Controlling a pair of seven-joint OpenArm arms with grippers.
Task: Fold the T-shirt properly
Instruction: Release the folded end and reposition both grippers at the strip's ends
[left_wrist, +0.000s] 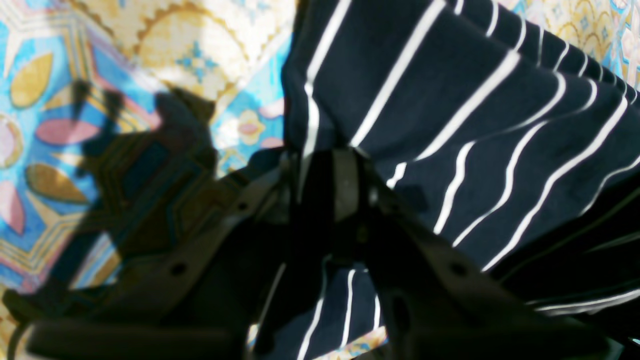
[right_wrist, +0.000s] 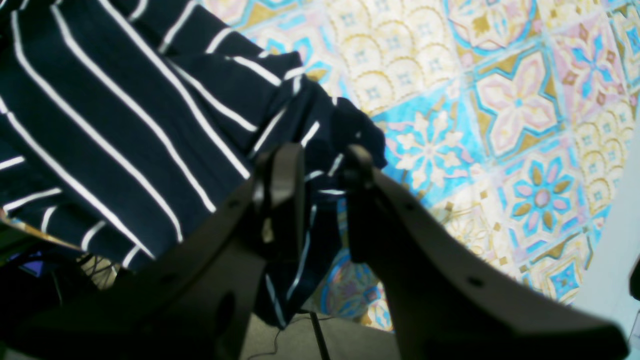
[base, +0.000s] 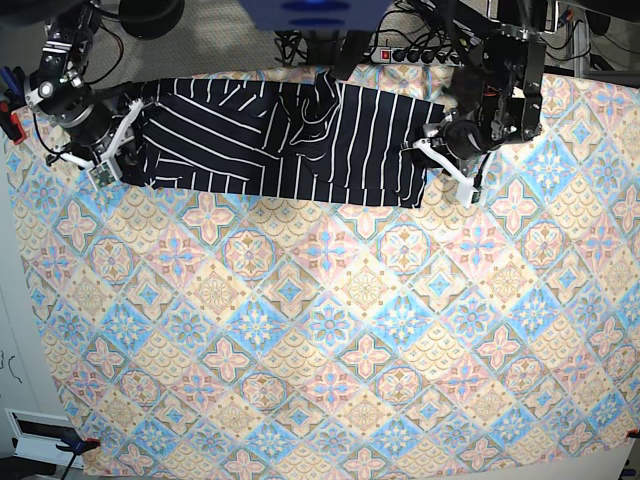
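The T-shirt (base: 285, 145) lies stretched along the far edge of the tablecloth (base: 330, 360), bunched at its middle, with an arm at each end. The left gripper (left_wrist: 332, 180) is pressed together on a pinch of striped cloth at its end. The right gripper (right_wrist: 320, 170) stands a little apart, with no cloth between the fingers. Risk here: the right hold looks thin, so a pull could let that edge slip out. If both arms lift unevenly, I'd expect that centre wrinkle to get folded in.
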